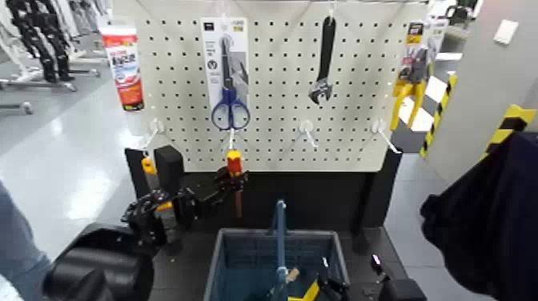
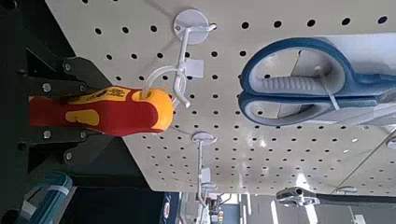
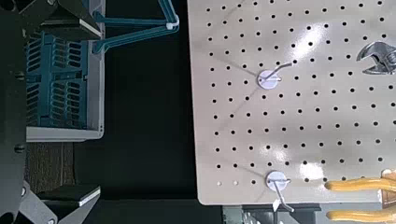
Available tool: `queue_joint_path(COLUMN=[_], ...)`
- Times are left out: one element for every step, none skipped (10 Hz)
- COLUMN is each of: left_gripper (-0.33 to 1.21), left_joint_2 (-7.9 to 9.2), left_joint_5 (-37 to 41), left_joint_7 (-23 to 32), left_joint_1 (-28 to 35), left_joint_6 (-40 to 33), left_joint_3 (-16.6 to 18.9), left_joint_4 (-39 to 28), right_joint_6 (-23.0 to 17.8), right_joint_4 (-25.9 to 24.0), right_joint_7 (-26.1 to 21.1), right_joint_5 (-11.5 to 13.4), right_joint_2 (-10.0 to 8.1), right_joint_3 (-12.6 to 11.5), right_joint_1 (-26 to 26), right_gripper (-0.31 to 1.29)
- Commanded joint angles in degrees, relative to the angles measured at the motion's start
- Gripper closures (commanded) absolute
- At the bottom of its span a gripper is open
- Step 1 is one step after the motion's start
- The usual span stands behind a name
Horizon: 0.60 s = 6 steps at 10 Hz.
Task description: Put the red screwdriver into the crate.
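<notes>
The red screwdriver [image 1: 234,165] stands upright in front of the pegboard, just below a white hook [image 1: 231,142], with its red and yellow handle up and its shaft pointing down. My left gripper [image 1: 230,184] reaches in from the lower left and is shut on it. In the left wrist view the handle [image 2: 112,110] lies between the dark fingers [image 2: 51,140], its end beside the hook [image 2: 177,70]. The blue-grey crate [image 1: 240,256] with its upright blue handle [image 1: 279,232] sits below and to the right, and shows in the right wrist view [image 3: 56,79]. My right arm [image 1: 400,290] is parked low at the right.
The pegboard [image 1: 280,120] holds a tube [image 1: 122,56], blue scissors [image 1: 230,108], a wrench [image 1: 323,64] and yellow pliers [image 1: 408,84]. An orange-tipped tool [image 1: 148,170] stands left of my gripper. A yellow-black tool lies in the crate. A person's dark clothing [image 1: 488,216] is at the right.
</notes>
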Motion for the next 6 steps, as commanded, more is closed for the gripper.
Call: queue_joint_path(left_gripper=[1.20, 1.20, 1.20, 1.20, 1.20, 1.20], left_joint_2=[0.09, 0.17, 0.35, 0.44, 0.61, 0.88], left_joint_5=[0.03, 0.21, 1.26, 1.88, 2.49, 3.11], left_joint_7=[0.28, 0.37, 0.54, 0.81, 0.98, 1.33], left_joint_1=[1.32, 1.67, 2.11, 2.55, 3.08, 3.69], left_joint_6=[1.25, 1.60, 1.95, 2.57, 3.27, 4.24], left_joint_3=[0.00, -0.17, -0.61, -0.96, -1.05, -1.14], left_joint_4=[-3.60, -4.47, -5.44, -6.85, -8.43, -10.19], right_joint_6=[0.01, 0.01, -0.07, -0.07, -0.07, -0.07], right_joint_4=[0.06, 0.15, 0.15, 0.15, 0.15, 0.15], right_joint_7=[0.00, 0.00, 0.00, 0.00, 0.00, 0.00], right_joint_5=[-0.11, -0.19, -0.37, -0.37, -0.46, -0.46], right_joint_2=[0.00, 0.00, 0.00, 0.00, 0.00, -0.09], right_joint_3=[-0.08, -0.08, -0.08, -0.17, -0.17, -0.17], right_joint_1=[-0.03, -0.03, -0.03, -0.03, -0.03, -0.03], right_gripper=[0.14, 0.14, 0.14, 0.14, 0.14, 0.14])
